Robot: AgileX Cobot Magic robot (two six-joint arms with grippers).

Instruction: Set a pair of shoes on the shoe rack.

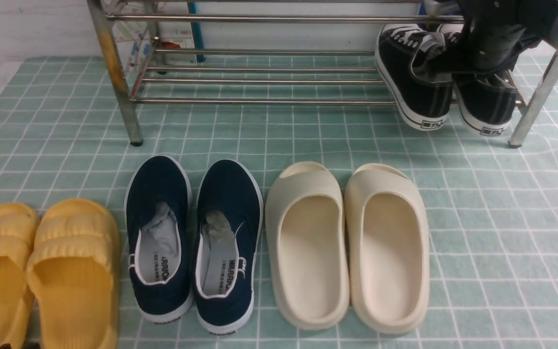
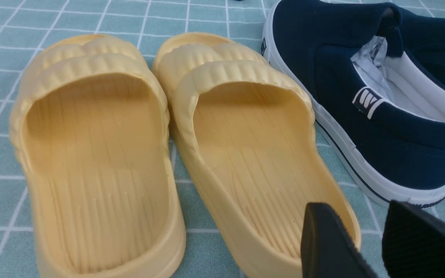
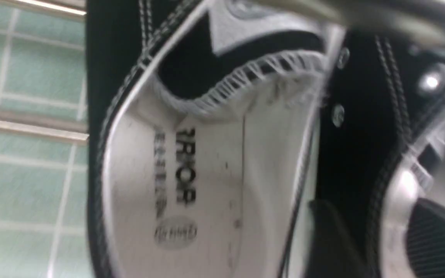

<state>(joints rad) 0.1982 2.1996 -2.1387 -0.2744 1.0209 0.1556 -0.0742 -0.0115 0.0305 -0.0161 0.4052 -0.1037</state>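
The pair of shoes, two black canvas sneakers with white soles, lies on the lower bars at the right end of the shoe rack [image 1: 259, 101]. The left shoe [image 1: 412, 82] and the right shoe [image 1: 485, 106] sit heel toward me, heels hanging over the front bar. My right gripper [image 1: 453, 63] reaches down to them from above. In the right wrist view, which is blurred, the right gripper [image 3: 377, 216] is open, one finger between the shoes, the other inside the right shoe, its black left wall between the fingers. My left gripper [image 2: 369, 220] hovers open and empty over a yellow slide's heel.
In front of the rack stand yellow slides [image 1: 41, 271], navy slip-ons [image 1: 192, 242] and cream slides [image 1: 347, 242], in a row on the green checked cloth [image 1: 502, 242]. The rack's rust-stained leg [image 1: 114, 72] is on the left, another leg [image 1: 535, 102] beside the sneakers.
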